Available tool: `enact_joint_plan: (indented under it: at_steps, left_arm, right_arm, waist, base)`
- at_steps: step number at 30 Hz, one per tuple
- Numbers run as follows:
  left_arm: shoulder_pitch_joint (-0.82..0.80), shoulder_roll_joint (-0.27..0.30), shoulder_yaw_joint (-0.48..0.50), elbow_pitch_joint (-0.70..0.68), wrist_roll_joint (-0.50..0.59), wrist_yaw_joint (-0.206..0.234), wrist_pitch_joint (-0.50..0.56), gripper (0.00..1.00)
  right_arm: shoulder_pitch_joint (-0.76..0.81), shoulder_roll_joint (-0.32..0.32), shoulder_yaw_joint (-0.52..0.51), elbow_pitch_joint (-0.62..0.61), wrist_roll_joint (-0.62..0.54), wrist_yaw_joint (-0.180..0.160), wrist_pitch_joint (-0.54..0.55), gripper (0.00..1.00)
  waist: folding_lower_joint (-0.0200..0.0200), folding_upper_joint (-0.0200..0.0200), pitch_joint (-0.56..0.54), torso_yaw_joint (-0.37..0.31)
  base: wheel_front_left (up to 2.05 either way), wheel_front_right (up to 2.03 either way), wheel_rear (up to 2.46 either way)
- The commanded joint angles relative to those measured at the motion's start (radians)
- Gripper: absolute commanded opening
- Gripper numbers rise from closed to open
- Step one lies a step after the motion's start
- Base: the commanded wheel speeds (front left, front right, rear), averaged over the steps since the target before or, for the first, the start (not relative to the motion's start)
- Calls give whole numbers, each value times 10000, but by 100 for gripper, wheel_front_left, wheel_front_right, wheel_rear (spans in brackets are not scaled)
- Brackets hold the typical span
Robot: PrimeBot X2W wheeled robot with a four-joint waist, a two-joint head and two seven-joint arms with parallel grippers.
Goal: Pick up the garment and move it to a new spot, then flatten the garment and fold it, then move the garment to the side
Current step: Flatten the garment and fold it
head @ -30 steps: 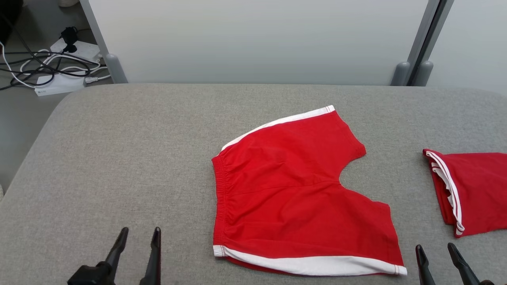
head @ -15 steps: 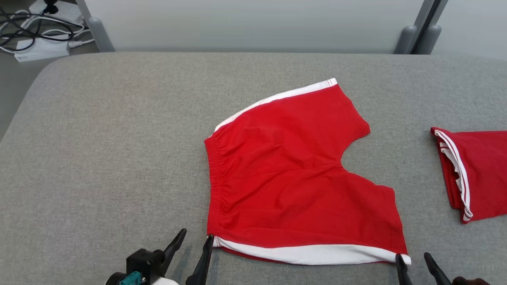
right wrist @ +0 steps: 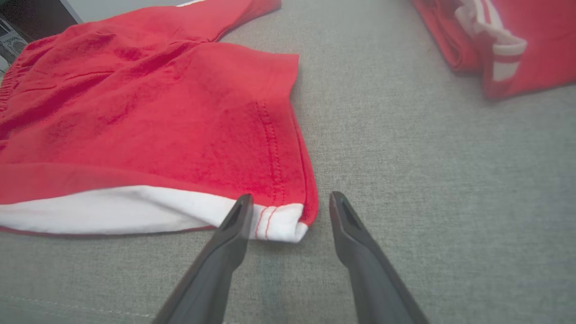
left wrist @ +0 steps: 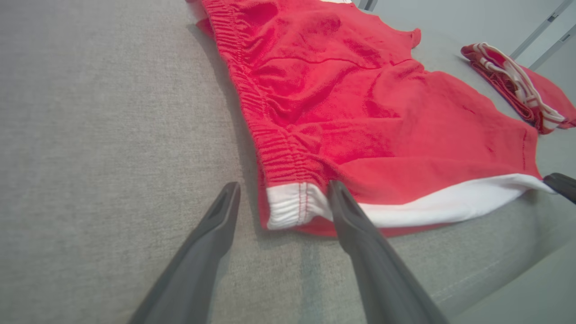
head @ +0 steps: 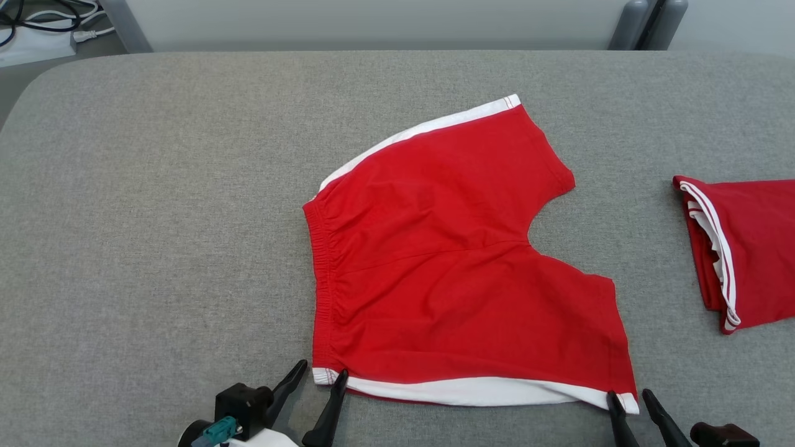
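The garment [head: 447, 267] is a pair of red shorts with white side stripes, spread flat on the grey table [head: 155, 217], waistband to the left. My left gripper [head: 322, 368] stands open at the near waistband corner, and in the left wrist view that white corner of the garment [left wrist: 360, 117] lies between the fingers of the left gripper [left wrist: 284, 184]. My right gripper [head: 628, 394] is open at the near leg-hem corner. In the right wrist view the right gripper [right wrist: 291, 195] straddles the white hem corner of the garment [right wrist: 157, 121].
A second red garment [head: 745, 248], folded, lies at the table's right edge; it is also in both wrist views [left wrist: 517, 85] [right wrist: 517, 40]. Cables and a power strip [head: 31, 31] lie on the floor beyond the far-left corner. Bare table stretches to the left.
The head view has tilted down and the scene has shifted up. Both grippers have come in to the near corners of the shorts, the left moving right, the right moving left.
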State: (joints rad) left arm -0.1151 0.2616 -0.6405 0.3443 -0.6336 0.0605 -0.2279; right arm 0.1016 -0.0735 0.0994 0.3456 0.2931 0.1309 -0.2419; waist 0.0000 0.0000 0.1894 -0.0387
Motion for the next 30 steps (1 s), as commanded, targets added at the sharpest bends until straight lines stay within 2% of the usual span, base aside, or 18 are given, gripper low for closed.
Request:
enact_joint_plan:
  at_steps: [1,2,7,14,18,22,27,28,29,30]
  left_arm:
    - [-407,54,254,-105,-113,-113,-48,53]
    - [-414,50,209,-72,-127,-171,-10,0]
    - [-460,-29,94,-107,-202,-387,27,0]
    - [-257,25,-24,-282,-280,-342,249,0]
    - [275,156,-46,-718,-461,-150,481,0]
    - [634,450,131,-1482,-450,253,492,0]
    - [670,610,170,-1850,-467,344,600,0]
    - [661,641,172,-1928,-464,379,633,0]
    - [618,672,150,-1975,-422,396,651,0]
    - [608,653,144,-2006,-441,382,647,0]
  right_arm:
    - [-250,-171,216,-103,79,-2,-180,0]
    - [-251,-166,210,-101,94,-2,-183,0]
    - [-211,-181,202,-214,141,-2,-193,0]
    - [187,-228,-24,-681,250,-2,-196,0]
    - [818,-258,-216,-1194,250,-2,-197,0]
    - [1336,-234,-500,-2093,131,-2,-198,0]
    - [1341,-237,-662,-2348,44,-2,-198,0]
    - [1336,-219,-620,-2360,13,-2,-193,21]
    - [1336,-164,-602,-2316,66,-2,-119,100]
    - [1326,-151,-522,-2314,60,-2,-107,100]
  waist:
    - [0,0,-11,3]
    - [0,0,-13,17]
    - [0,0,23,60]
    - [0,0,97,78]
    - [0,0,240,76]
    - [0,0,455,102]
    - [0,0,430,61]
    - [0,0,432,55]
    - [0,0,423,67]
    - [0,0,423,69]
  base:
    - [0,0,0]
    - [0,0,0]
    - [0,0,0]
    - [0,0,0]
    - [0,0,0]
    - [0,0,0]
    - [0,0,0]
    - [0,0,0]
    - [0,0,0]
    - [0,0,0]
